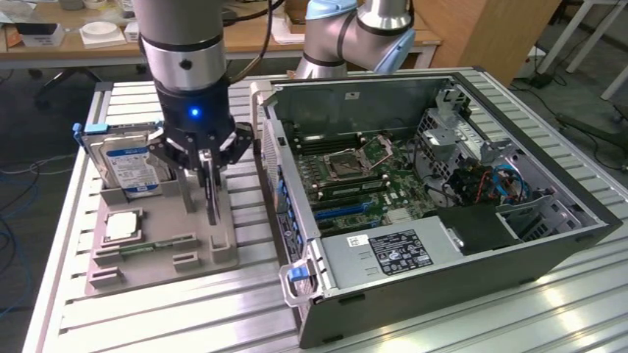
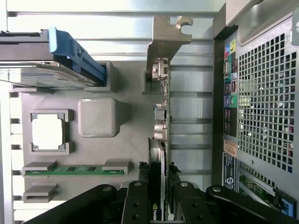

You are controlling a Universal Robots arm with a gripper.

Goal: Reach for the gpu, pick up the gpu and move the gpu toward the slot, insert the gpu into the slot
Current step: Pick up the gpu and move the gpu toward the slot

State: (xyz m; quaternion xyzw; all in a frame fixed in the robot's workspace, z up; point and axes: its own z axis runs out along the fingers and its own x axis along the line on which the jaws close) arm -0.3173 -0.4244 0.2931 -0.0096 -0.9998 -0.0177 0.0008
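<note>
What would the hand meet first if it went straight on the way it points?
The gpu, standing on edge in the grey holder right under the hand. Depth is unclear; they may already touch.

Ribbed silver aluminium tabletop [image 1: 549, 309], glare on the slats at lower right. Wooden desk [image 1: 59, 53] runs across the upper left of the exterior view, with white clutter [image 1: 101, 31] on it. Light wood cabinet panel [image 1: 490, 33] upper right, white table legs [image 1: 579, 33] beside it. Grey floor [image 1: 579, 95], loose cables [image 1: 25, 165] at the left edge.
</note>
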